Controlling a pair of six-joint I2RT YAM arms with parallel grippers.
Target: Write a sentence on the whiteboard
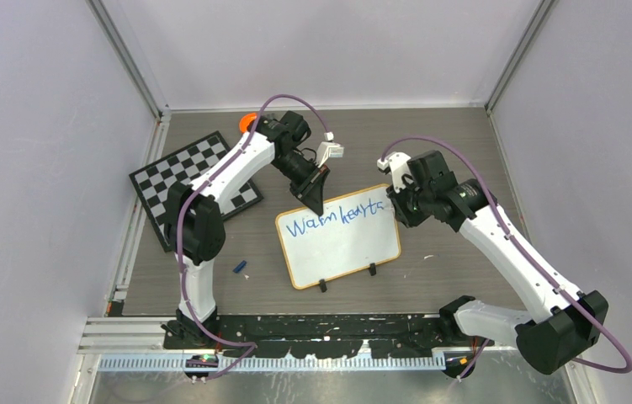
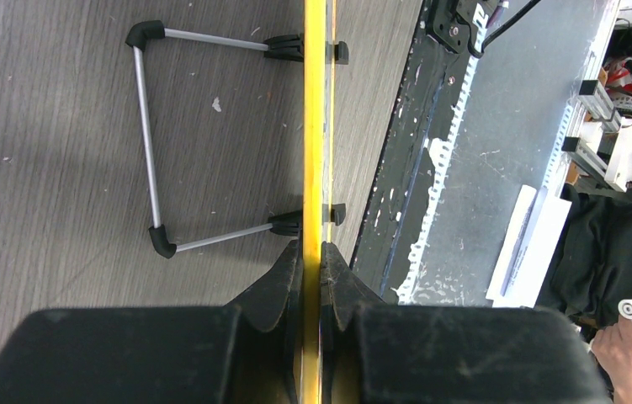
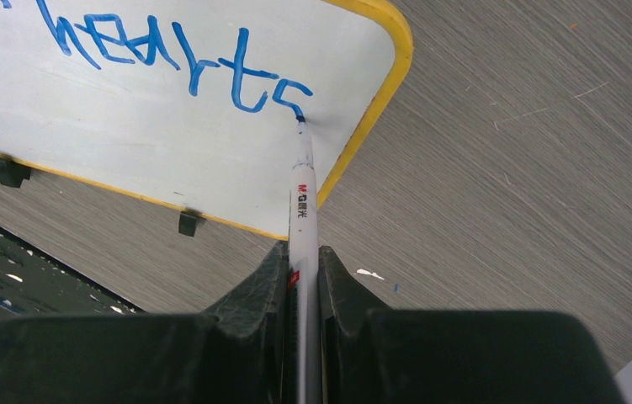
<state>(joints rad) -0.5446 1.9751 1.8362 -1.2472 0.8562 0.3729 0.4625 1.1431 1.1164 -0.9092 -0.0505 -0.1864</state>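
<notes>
The whiteboard (image 1: 346,250) has a smooth, glossy white face and a yellow plastic-looking rim. Its stand (image 2: 146,143) is bare silvery metal rod with black corner pieces. The bench (image 1: 451,252) is matt grey wood grain. The left tool (image 2: 312,252) and right tool (image 3: 302,254) look matt black, faintly scuffed. The pen (image 3: 302,198) has a smooth white plastic barrel.

Two arms, matching build. The left arm (image 1: 215,177) and right arm (image 1: 518,252) have white shell links, black joint housings and black bases. One purple cable (image 1: 291,98) runs along each arm. One white camera bracket (image 1: 330,151) sits at each wrist. The left hand (image 2: 310,246) and right hand (image 3: 302,248) each have two matte black, wedge-shaped fingers on a broad, scuffed black block.
</notes>
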